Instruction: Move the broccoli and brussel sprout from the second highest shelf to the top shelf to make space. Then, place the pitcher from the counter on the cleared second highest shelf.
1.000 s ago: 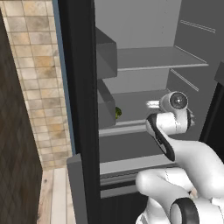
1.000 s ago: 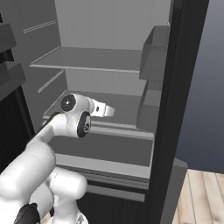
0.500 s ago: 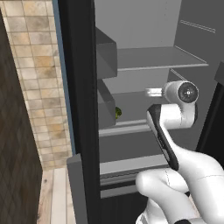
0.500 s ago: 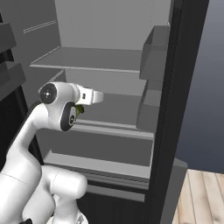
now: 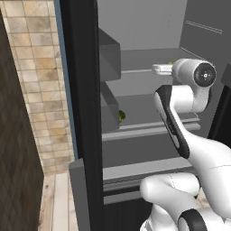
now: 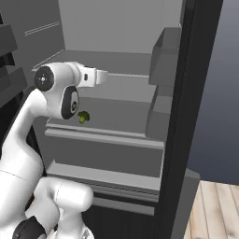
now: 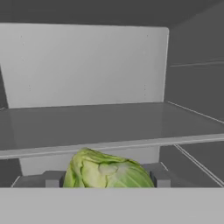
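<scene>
My gripper [image 7: 106, 177] is shut on the brussel sprout [image 7: 107, 173], a light green leafy ball held between the two finger tips [image 7: 52, 178]. The hand [image 5: 158, 69] [image 6: 100, 75] hovers level with the front edge of the top shelf [image 7: 109, 143] [image 5: 135, 70] [image 6: 126, 74]. Below it, the broccoli [image 6: 84, 116] [image 5: 121, 116] lies on the second highest shelf [image 6: 102, 137] [image 5: 149, 128], at its left end. The pitcher and the counter are out of view.
The open fridge door carries grey bins [image 5: 110, 56] [image 6: 165, 53] beside the shelves. The black fridge frame [image 5: 83, 113] stands to the left, with a tiled wall [image 5: 40, 90] beyond it. A lower shelf [image 6: 107, 175] lies beneath.
The arm has risen from the level of the second highest shelf to the level of the top shelf, carrying the brussel sprout. The broccoli has stayed where it was.
</scene>
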